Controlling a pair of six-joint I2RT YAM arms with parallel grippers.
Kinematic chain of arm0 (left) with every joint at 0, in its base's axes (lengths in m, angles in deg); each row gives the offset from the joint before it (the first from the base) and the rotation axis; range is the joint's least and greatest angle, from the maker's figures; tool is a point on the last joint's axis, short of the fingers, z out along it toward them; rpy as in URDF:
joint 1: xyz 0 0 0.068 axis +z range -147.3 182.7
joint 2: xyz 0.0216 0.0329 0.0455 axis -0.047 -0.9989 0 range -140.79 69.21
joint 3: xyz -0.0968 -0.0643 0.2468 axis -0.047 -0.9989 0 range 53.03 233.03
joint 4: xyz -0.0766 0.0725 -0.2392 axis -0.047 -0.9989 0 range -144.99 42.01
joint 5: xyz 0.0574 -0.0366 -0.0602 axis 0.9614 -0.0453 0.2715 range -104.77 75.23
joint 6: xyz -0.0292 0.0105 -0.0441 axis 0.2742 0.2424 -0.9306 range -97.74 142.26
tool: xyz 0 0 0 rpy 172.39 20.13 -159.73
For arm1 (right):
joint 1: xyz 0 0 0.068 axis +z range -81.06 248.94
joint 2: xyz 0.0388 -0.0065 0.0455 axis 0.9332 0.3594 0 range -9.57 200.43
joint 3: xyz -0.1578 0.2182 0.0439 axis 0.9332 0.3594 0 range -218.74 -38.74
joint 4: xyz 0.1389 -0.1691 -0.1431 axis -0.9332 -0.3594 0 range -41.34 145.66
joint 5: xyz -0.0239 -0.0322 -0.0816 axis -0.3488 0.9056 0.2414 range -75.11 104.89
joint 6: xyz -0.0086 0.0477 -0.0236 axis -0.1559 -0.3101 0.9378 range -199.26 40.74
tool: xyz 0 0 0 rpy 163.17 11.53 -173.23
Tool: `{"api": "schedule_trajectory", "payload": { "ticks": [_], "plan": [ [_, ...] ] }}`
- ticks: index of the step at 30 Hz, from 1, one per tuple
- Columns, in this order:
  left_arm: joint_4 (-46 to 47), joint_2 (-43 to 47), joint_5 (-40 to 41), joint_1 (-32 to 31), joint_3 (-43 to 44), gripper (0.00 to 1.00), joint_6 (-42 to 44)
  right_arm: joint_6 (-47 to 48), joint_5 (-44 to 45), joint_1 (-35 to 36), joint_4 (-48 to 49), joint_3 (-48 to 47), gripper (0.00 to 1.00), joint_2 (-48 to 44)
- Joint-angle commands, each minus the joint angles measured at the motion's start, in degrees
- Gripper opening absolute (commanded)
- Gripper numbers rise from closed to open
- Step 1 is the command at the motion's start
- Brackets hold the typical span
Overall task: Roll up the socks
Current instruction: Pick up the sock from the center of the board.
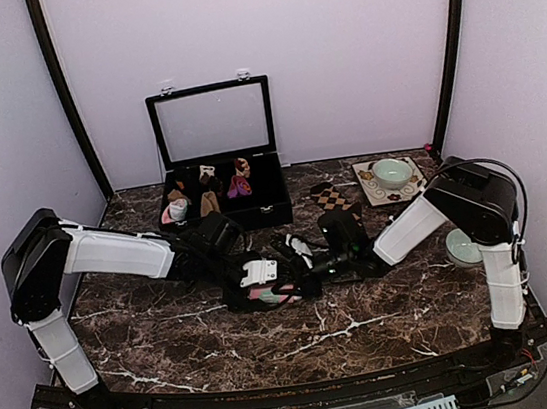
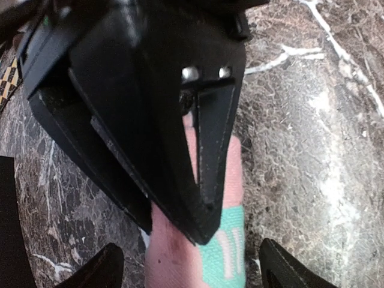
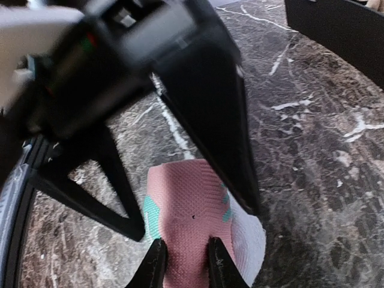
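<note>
**Roll step: soft fabric, grip check**

Your right tool [image 3: 186, 264] is clenched on the pink sock [image 3: 187, 207], which lies flat mid-bench [image 3: 312, 150]. Your left tool [image 2: 195, 265] is released, its fingers either side of the sock. The checked sock [image 1: 331, 197] lies near the case [image 1: 226, 229]. The fabric looks soft, light and floppy, so take the folded edge through all layers.

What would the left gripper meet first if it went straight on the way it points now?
Probably the pink sock, just ahead of the open left gripper; close behind it, the right gripper grips that sock.
</note>
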Motion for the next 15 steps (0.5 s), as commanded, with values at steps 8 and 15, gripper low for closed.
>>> {"api": "schedule_trajectory", "payload": {
  "ticks": [8,15],
  "plan": [
    [9.2,-5.1,11.6,-3.6,-1.9,0.39,7.1,-7.9,-5.0,-0.1,-13.9,3.1,0.11,9.0],
    [4.6,-7.3,14.1,-3.7,1.3,0.00,3.2,-15.0,-7.0,-2.0,-7.3,4.5,0.15,8.1]
  ]
}}
